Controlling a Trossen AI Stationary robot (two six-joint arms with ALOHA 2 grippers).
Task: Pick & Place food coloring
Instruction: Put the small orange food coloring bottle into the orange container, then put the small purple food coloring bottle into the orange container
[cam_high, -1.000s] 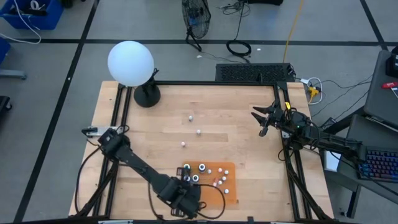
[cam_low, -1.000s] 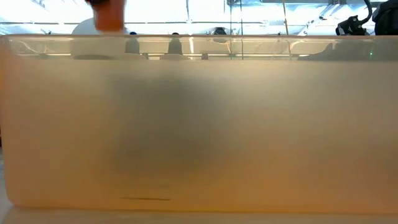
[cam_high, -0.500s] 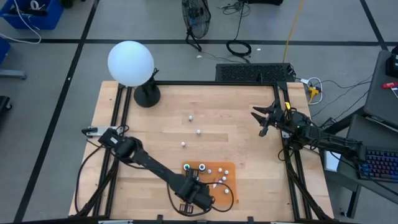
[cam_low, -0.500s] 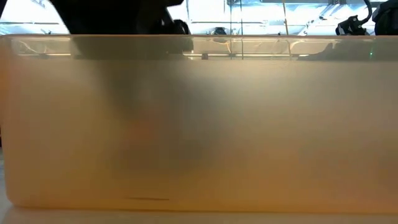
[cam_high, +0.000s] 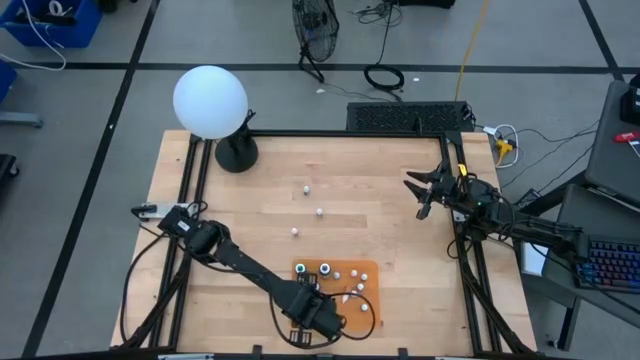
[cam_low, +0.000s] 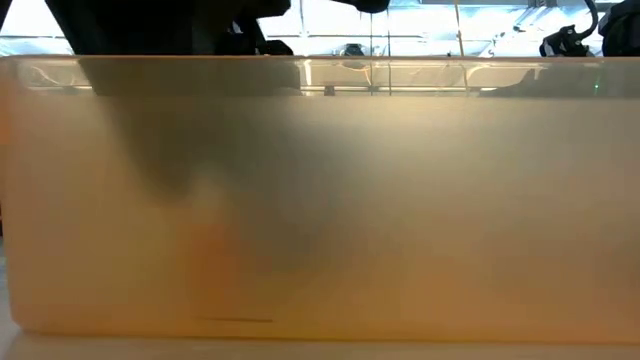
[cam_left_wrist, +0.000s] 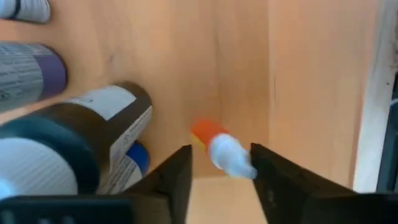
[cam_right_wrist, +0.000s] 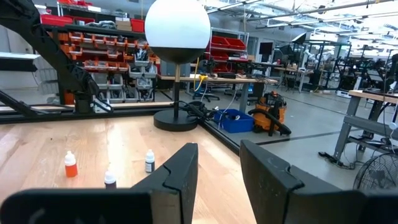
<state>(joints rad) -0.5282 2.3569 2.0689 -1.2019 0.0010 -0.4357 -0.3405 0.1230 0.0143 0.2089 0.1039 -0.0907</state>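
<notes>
The left tool (cam_high: 318, 322) is down at the near edge of the wooden worktop (cam_high: 380, 215), over the near-left part of the flat orange mat (cam_high: 368, 270) where most of the food coloring is gathered. In the left wrist view its two dark fingers (cam_left_wrist: 177, 177) stand a little apart with a small white dropper bottle (cam_left_wrist: 228, 153) with an orange-red end standing upright between them; whether the fingers touch it cannot be told, so the tool looks narrowly open around the bottle rather than clamped on it. Close beside that tool in the same view are a dark round bottle (cam_left_wrist: 102, 134) with a white label and teal-rimmed top and a purple-banded bottle (cam_left_wrist: 31, 68). From above, several small white and dark-topped containers (cam_high: 326, 269) sit on the mat, and three more little bottles (cam_high: 319, 212) stand apart on bare wood toward the middle. The right tool (cam_high: 425, 192) waits above the right side of the worktop, fingers (cam_right_wrist: 177, 177) parted with nothing between them. A white globe lamp (cam_high: 210, 102) stands at the far left corner.
</notes>
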